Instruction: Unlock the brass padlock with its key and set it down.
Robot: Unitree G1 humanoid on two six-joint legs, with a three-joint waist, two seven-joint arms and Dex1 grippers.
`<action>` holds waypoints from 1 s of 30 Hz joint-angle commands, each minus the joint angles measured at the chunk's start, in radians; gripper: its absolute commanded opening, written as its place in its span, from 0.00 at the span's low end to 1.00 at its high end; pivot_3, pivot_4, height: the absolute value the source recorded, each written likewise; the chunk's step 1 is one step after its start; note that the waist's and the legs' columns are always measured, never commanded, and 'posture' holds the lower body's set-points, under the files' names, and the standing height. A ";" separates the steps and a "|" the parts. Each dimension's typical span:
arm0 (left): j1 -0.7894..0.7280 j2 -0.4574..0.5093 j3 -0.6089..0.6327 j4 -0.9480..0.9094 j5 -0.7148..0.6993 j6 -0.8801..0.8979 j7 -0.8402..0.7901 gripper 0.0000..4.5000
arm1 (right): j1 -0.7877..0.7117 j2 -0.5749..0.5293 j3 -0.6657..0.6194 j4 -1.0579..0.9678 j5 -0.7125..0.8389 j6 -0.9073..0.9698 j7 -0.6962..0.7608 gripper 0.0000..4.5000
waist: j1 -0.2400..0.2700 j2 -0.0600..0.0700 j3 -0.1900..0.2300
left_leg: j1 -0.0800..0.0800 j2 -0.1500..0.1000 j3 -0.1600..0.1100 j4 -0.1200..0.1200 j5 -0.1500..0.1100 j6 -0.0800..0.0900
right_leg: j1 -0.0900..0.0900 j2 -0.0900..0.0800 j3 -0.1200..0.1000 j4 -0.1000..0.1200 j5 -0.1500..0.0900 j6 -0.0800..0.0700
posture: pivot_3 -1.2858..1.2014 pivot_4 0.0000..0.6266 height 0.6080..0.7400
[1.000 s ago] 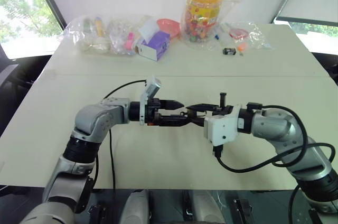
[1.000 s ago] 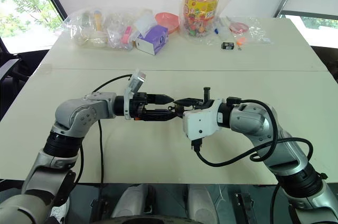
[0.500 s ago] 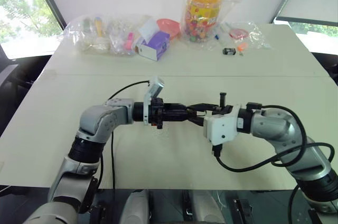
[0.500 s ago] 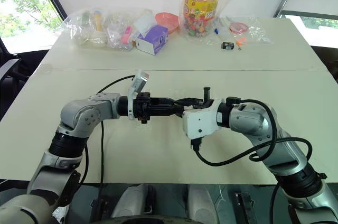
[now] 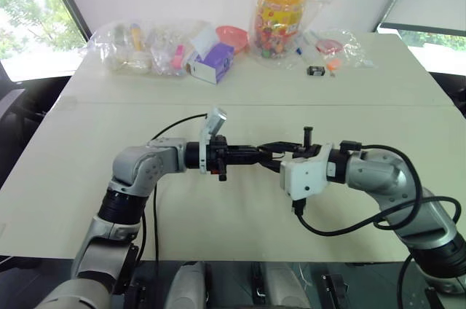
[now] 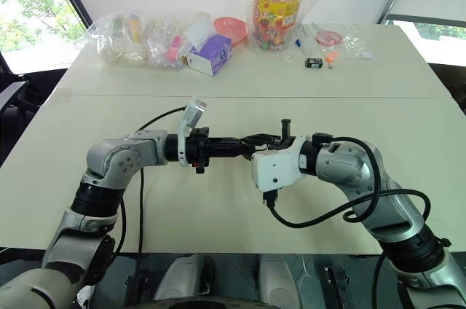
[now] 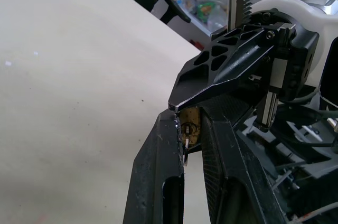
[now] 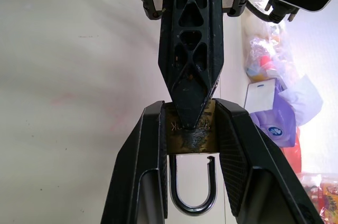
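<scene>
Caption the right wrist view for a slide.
Right pincer clamps the brass padlock, shackle sprung open, while the left pincer closes at its keyway end.

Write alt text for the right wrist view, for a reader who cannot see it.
The right pincer clamps the brass padlock between its two black fingers, the silvery shackle hanging with one end free of the body. The left pincer meets the lock from the opposite side, over a pale table.

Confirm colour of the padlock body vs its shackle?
Brass padlock body is yellow-brass, the shackle silvery; the right wrist view shows it best.
</scene>
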 commanded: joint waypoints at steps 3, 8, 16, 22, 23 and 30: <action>-0.011 0.001 0.020 -0.021 -0.020 -0.009 -0.008 0.00 | -0.016 -0.003 -0.002 -0.045 0.020 0.004 0.014 0.40 | 0.000 0.000 0.000 | 0.000 0.000 0.000 0.000 0.000 0.000 | 0.000 0.000 0.000 0.000 0.000 0.000 | 0.52 0.24 1.00; -0.012 0.024 0.027 -0.019 -0.017 -0.022 -0.030 0.00 | -0.005 -0.037 -0.021 -0.050 0.031 0.057 0.054 0.95 | 0.000 0.000 0.000 | 0.000 0.000 0.000 0.000 0.000 0.000 | 0.000 0.000 0.000 0.000 0.000 0.000 | 0.52 0.24 1.00; -0.009 0.073 0.040 -0.008 0.006 -0.062 -0.047 0.00 | -0.003 -0.054 -0.217 -0.127 0.300 0.445 0.091 0.98 | 0.002 0.000 0.000 | 0.000 0.000 0.000 0.000 0.000 0.000 | 0.000 0.000 0.000 0.000 0.000 0.000 | 0.52 0.24 1.00; -0.002 0.079 0.011 -0.019 0.041 -0.112 -0.055 0.00 | -0.043 -0.041 -0.290 -0.165 0.468 0.649 0.049 0.33 | 0.001 0.000 0.000 | 0.000 0.000 0.000 0.000 0.000 0.000 | 0.000 -0.002 0.000 0.000 0.000 0.000 | 0.52 0.24 1.00; 0.003 0.083 0.000 -0.024 0.053 -0.125 -0.063 0.00 | -0.051 -0.034 -0.288 -0.167 0.490 0.677 0.038 0.21 | 0.001 0.000 0.000 | 0.000 0.000 0.000 0.000 0.000 0.000 | 0.000 -0.001 0.000 0.000 0.000 0.000 | 0.52 0.24 1.00; 0.020 0.084 -0.024 -0.039 0.086 -0.171 -0.075 0.00 | -0.111 0.006 -0.247 -0.140 0.577 0.788 -0.050 0.01 | 0.000 0.000 0.000 | 0.000 0.000 -0.001 0.000 0.000 0.000 | 0.000 -0.001 0.000 0.000 0.000 0.000 | 0.52 0.24 1.00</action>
